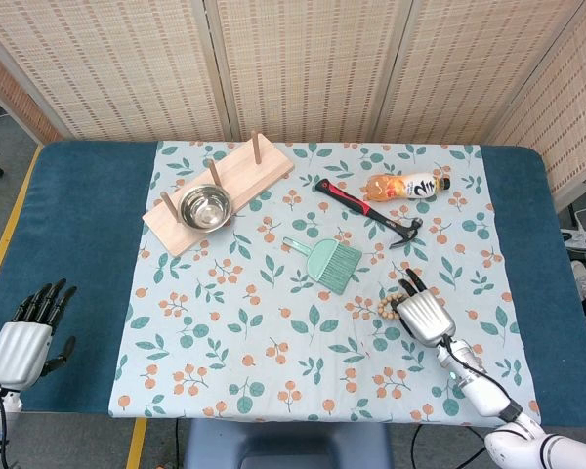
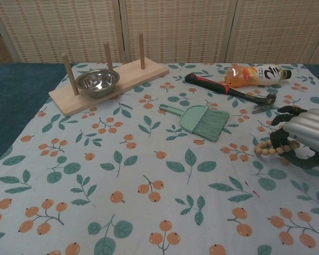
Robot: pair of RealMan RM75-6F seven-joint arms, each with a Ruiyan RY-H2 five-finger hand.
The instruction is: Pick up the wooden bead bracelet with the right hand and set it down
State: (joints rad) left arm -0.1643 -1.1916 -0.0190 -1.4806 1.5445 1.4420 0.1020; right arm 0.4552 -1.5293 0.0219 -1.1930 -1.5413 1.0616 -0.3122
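Your right hand [image 2: 300, 135] has its fingers curled through the wooden bead bracelet [image 2: 268, 149], grasping it on the floral cloth [image 1: 273, 322] right of the green brush [image 2: 201, 120]. Your left hand [image 1: 24, 337] lies released, fingers spread.

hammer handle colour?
Black with red accents on the hammer, lying behind the green brush. Clearest in the chest view.
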